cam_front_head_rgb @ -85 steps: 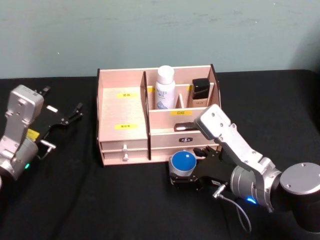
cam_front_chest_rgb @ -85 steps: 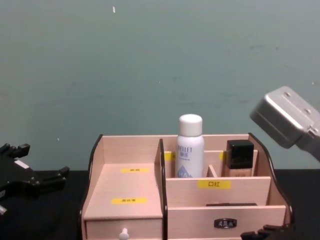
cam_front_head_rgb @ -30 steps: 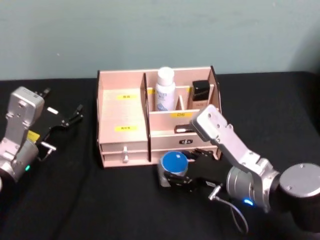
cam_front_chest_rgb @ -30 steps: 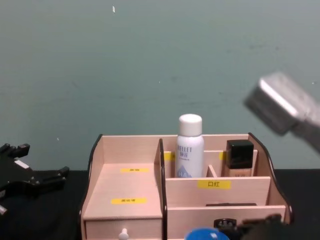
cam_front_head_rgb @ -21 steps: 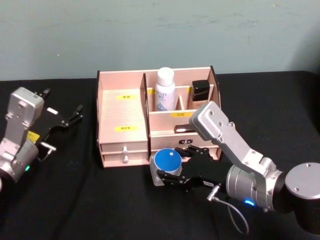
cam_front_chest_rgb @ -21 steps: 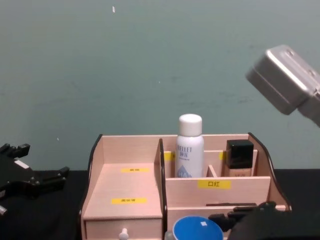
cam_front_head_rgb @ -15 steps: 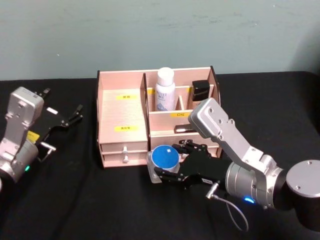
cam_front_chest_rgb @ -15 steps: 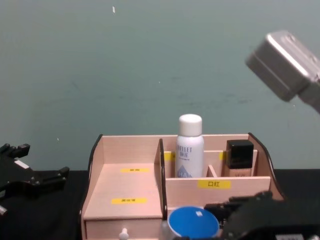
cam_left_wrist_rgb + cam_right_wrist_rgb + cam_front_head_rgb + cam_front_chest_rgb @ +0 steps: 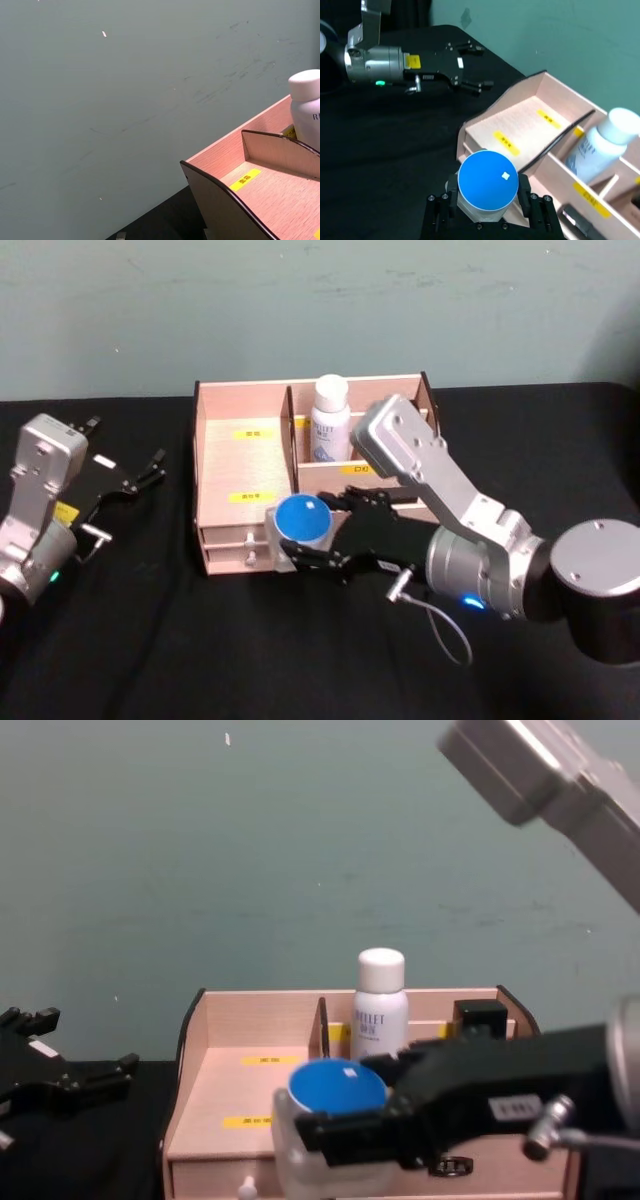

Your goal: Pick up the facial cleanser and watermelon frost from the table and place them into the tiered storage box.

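My right gripper (image 9: 300,548) is shut on the watermelon frost (image 9: 302,519), a clear jar with a blue lid (image 9: 487,184). It holds the jar off the table, in front of the left drawer of the tiered storage box (image 9: 245,455). In the chest view the jar (image 9: 335,1105) hangs before the box's left stepped compartment (image 9: 250,1090). The facial cleanser (image 9: 330,420), a white bottle, stands upright in a rear compartment (image 9: 380,1005). My left gripper (image 9: 140,475) is parked open at the far left, apart from the box.
A dark square-capped bottle (image 9: 480,1013) stands in the box's right rear compartment. The black table (image 9: 150,640) has free room in front and to the left of the box. A teal wall (image 9: 125,75) runs close behind the box.
My right gripper has lifted the blue-lidded jar off the table and carried it leftward and up, from in front of the box's right side to its left drawer. The left arm has stayed still.
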Robot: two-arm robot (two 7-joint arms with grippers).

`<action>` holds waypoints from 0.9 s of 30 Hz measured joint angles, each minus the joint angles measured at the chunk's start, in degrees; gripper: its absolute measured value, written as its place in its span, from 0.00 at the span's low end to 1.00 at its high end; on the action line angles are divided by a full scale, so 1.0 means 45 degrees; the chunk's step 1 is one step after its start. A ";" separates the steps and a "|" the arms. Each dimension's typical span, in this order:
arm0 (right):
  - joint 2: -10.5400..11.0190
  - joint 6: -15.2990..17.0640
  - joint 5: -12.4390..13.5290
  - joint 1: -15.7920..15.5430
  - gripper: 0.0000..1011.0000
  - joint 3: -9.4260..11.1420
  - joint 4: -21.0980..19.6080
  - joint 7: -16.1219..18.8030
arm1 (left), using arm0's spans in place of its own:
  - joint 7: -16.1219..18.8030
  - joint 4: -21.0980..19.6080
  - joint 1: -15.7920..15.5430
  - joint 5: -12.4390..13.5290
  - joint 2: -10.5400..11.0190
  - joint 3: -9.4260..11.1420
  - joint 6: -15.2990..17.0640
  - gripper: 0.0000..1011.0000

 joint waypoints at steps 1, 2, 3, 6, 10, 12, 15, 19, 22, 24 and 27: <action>-0.0116 0.0022 -0.0031 0.0170 0.72 -0.0064 0.0106 0.0002 | 0.0000 0.0001 0.0000 0.0000 0.0000 0.0000 0.0000 0.99; -0.0189 0.0037 -0.0048 0.0269 0.72 -0.0098 0.0174 0.0001 | 0.0000 0.0000 0.0000 0.0000 0.0000 0.0000 0.0000 0.99; -0.0329 0.0058 -0.0066 0.0460 0.72 -0.0164 0.0318 0.0002 | 0.0000 0.0001 0.0000 0.0000 0.0000 -0.0001 -0.0001 0.99; -0.0527 0.0080 -0.0123 0.0710 0.72 -0.0284 0.0571 -0.0002 | 0.0000 0.0000 0.0000 0.0000 0.0000 0.0000 0.0000 0.99; -0.0878 0.0091 -0.0218 0.1130 0.72 -0.0470 0.1025 -0.0020 | 0.0000 0.0000 0.0000 0.0000 0.0000 0.0000 0.0000 0.99; -0.1085 0.0092 -0.0276 0.1356 0.72 -0.0557 0.1271 -0.0044 | 0.0000 0.0000 0.0000 -0.0001 0.0000 0.0000 0.0000 0.99; -0.1383 0.0092 -0.0384 0.1678 0.72 -0.0680 0.1660 -0.0097 | 0.0000 0.0000 0.0000 -0.0001 0.0000 0.0000 0.0000 0.99; -0.1740 0.0092 -0.0532 0.2003 0.72 -0.0799 0.2112 -0.0186 | 0.0000 0.0001 0.0000 0.0000 0.0000 0.0000 0.0000 0.99; -0.2004 0.0090 -0.0636 0.2203 0.72 -0.0859 0.2466 -0.0251 | 0.0000 0.0000 0.0000 0.0000 0.0000 0.0000 0.0000 0.99; -0.2183 0.0087 -0.0713 0.2328 0.72 -0.0880 0.2705 -0.0304 | 0.0000 0.0000 0.0000 0.0000 0.0000 0.0000 0.0000 0.99; -0.2401 0.0083 -0.0814 0.2473 0.72 -0.0871 0.3047 -0.0379 | 0.0000 0.0001 0.0000 0.0000 0.0000 0.0000 0.0000 0.99</action>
